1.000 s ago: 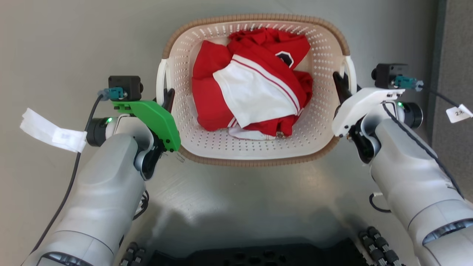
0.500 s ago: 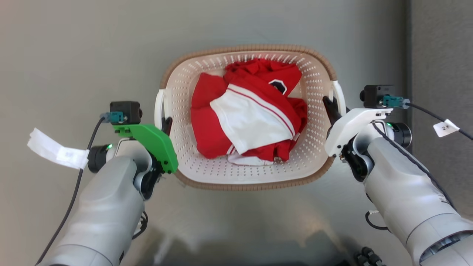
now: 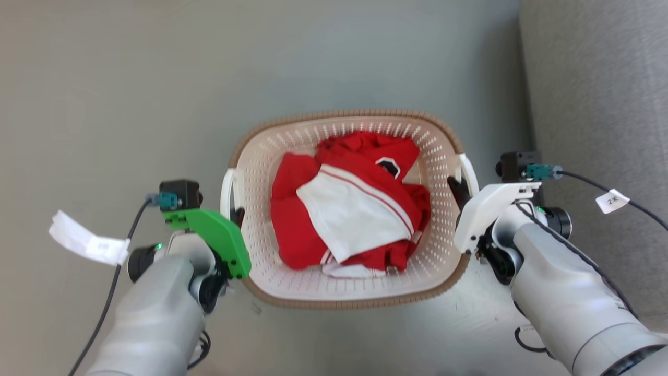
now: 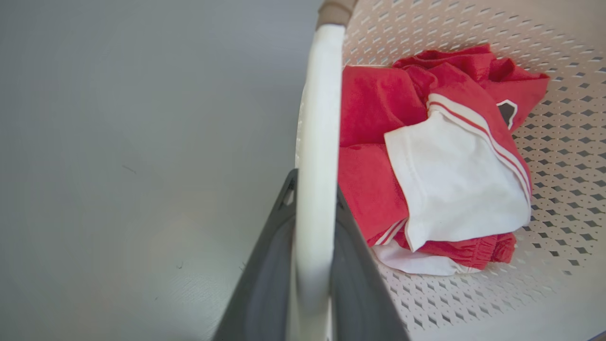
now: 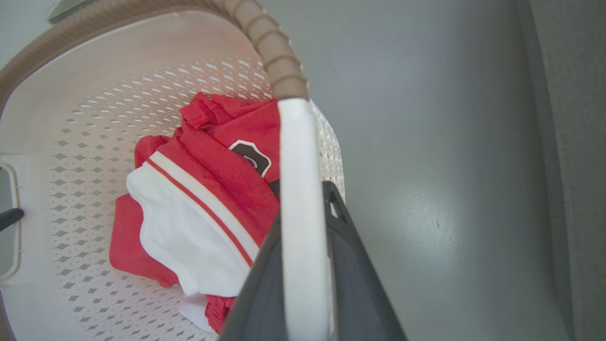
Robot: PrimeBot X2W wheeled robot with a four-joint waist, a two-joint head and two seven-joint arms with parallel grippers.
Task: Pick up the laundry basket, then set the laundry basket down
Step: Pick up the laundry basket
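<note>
Head view: the laundry basket is seen from above over the grey floor, between the two arms. It is held clear of the floor. Red and white clothes are heaped inside. The left gripper is placed at the white left handle and is largely hidden under a green cover. The right gripper is placed at the right handle, with little more than a dark tip seen past a white cover. Both forearms are cut off by the bottom edge.

Left wrist view: the handle bar is clamped narrowly between two dark fingers, one pressed to each side. Their bases are cut off below.

Right wrist view: the same narrow clamp is seen on the right handle. The outer finger is plain, while the inner one's tip is hidden behind the bar. A dark fingertip is glimpsed at the left edge, through the far handle's opening.
</note>
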